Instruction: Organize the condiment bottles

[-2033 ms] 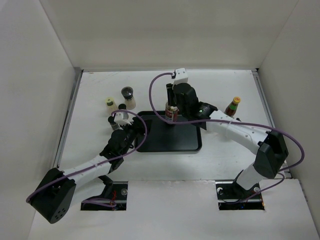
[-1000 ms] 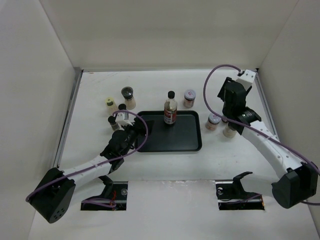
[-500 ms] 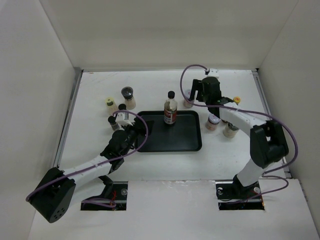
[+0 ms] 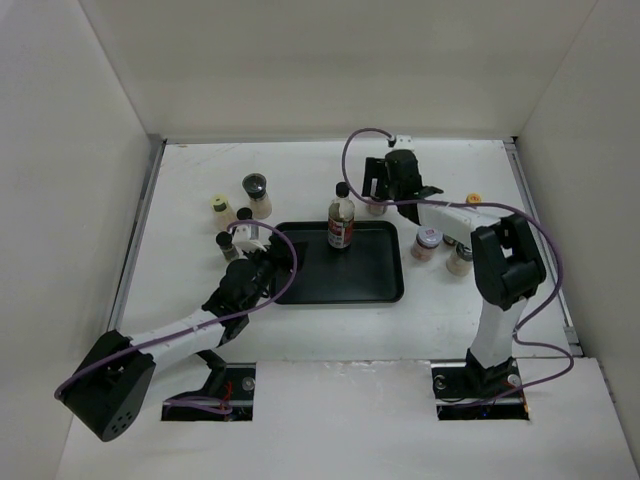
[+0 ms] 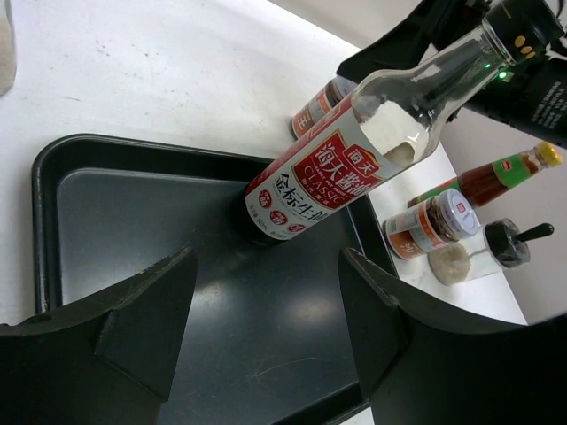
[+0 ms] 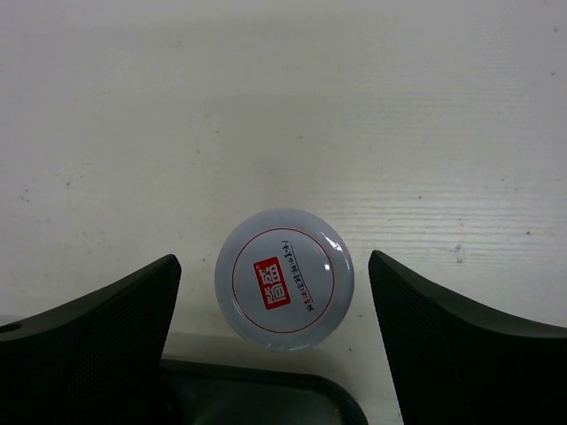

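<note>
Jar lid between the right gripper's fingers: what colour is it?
Lid silvery, red label; right wrist view.

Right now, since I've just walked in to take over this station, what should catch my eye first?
The tall bottle stands alone on the black tray, at its far edge. The right gripper hangs open straight above a silver-lidded jar just beyond the tray's far edge. The left gripper, also open, sits over the tray's left end, facing the bottle.

The tray (image 5: pixel 133 230) is black, the clear bottle (image 5: pixel 354 150) wears a red-and-white label, the jar lid (image 6: pixel 283 279) is silver
</note>
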You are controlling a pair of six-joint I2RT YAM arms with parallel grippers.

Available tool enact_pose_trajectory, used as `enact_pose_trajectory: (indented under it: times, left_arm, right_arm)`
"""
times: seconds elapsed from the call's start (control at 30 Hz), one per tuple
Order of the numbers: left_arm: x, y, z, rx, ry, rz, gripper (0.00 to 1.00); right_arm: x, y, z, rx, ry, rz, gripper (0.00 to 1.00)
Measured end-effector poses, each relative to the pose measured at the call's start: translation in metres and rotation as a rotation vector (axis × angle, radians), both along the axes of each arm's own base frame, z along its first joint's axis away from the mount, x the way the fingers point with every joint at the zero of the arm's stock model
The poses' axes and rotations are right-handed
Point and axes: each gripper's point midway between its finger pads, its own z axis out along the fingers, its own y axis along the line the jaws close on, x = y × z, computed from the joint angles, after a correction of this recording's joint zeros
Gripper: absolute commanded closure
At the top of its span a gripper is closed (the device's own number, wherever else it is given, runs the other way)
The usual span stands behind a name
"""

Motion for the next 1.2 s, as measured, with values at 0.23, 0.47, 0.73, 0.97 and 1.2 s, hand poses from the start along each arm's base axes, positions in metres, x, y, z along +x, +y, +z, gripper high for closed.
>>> enact_pose_trajectory:
  times: [0.23,0.47,0.73,0.97,1.2]
  left_arm:
    - [0.0,0.0,0.0,0.0,0.0,0.002,0.36]
    - [0.0,0.0,0.0,0.0,0.0,0.002,0.36]
    - [0.001,0.001,0.0,-0.001,0.0,0.004,0.36]
    - [0.001,0.001,0.0,-0.003,0.0,0.003,0.36]
    - [0.0,-0.001,0.0,-0.004,0.001,-0.003,0.36]
  right_arm:
    - [0.0,0.005,-0.018,-0.016,0.03,0.005,0.24]
    - [0.002,0.002,-0.016,-0.024,0.021,-0.015,0.48]
    - [-0.023,-0.009,0.004,-0.011,0.009,-0.027,0.49]
    - [-0.062,-0.006,0.064,0.052,-0.104,0.0,0.49]
    - [-0.101,0.002,0.047,0.077,-0.079,0.035,0.49]
